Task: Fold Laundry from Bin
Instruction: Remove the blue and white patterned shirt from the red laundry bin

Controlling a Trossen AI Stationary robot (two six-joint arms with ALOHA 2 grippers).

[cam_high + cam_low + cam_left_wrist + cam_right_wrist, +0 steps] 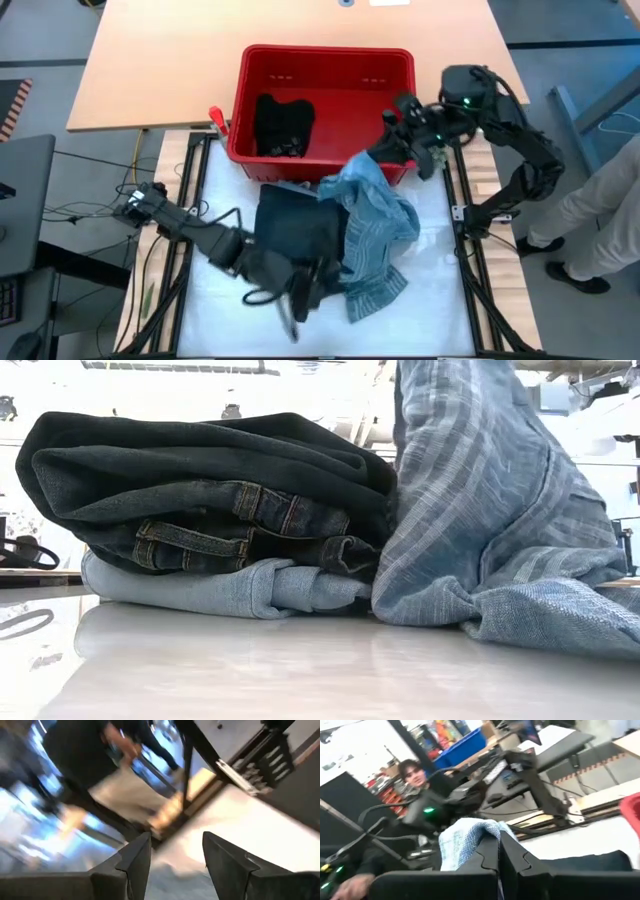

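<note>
Soft, limp cloth throughout: nothing stiff, sure to sag and slide when lifted, best pinched at a hem or corner. Denim probably the heaviest, the striped piece the lightest.

Count on the table (230,300), in front of the bin (325,65): one dark folded garment (295,235) atop one pale blue garment (215,588), and one striped garment (380,235) draped to the right, touching that stack. One black garment (282,122) in the bin's left half. Four garments seen, one bin.

Right gripper (392,152) at the bin's near right corner, pinched shut on the striped garment's upper edge, holding it up. Left gripper (300,300) high above the stack's near edge, fingers (135,862) parted, gripping nothing.
</note>
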